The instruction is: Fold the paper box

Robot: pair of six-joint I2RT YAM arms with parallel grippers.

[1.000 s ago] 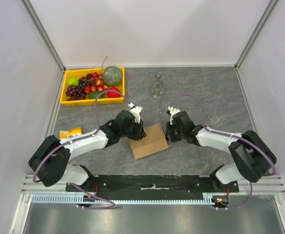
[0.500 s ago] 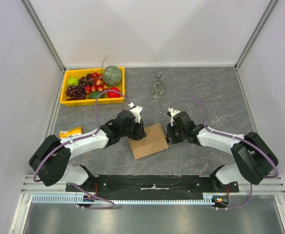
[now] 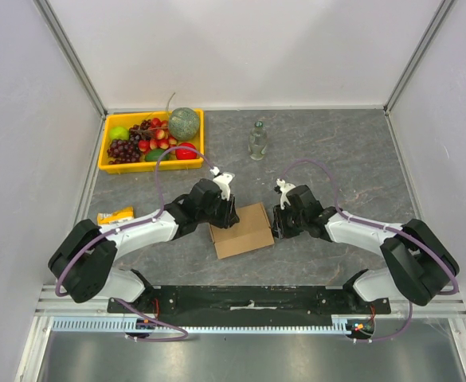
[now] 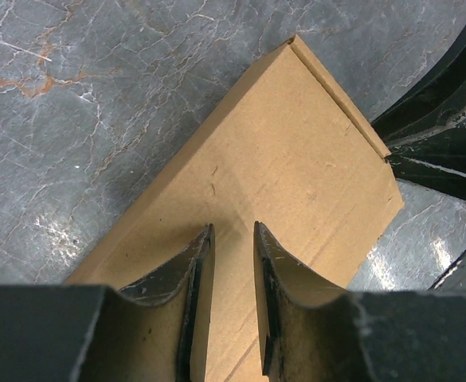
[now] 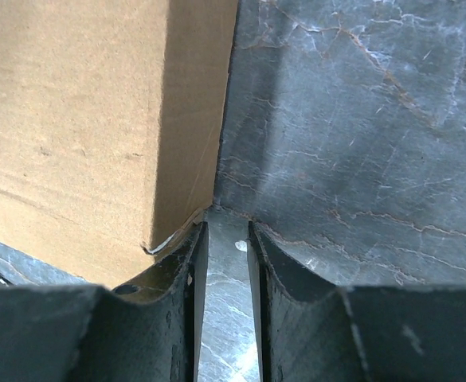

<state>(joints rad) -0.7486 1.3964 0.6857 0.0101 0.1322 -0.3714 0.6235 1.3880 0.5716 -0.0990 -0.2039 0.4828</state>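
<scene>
Grey worktop [image 3: 352,159] carries the box [image 3: 244,229] toward its near edge. My left gripper [image 4: 233,231] hangs over its top and my right gripper [image 5: 226,231] touches its right side. Both are slightly parted, gripping nothing.

The paper box [image 3: 243,231] lies flat on the table [image 3: 352,159], near its front middle. The left gripper [image 3: 229,220] sits over the box's left edge, and the right gripper [image 3: 275,225] is just beside its right edge. A bottle [image 3: 256,141] stands behind the box. A tray [image 3: 150,166] holding fruit [image 3: 149,131] lies in the far left corner. A small packet [image 3: 115,216] lies well left of the box, near the table's left edge.
</scene>
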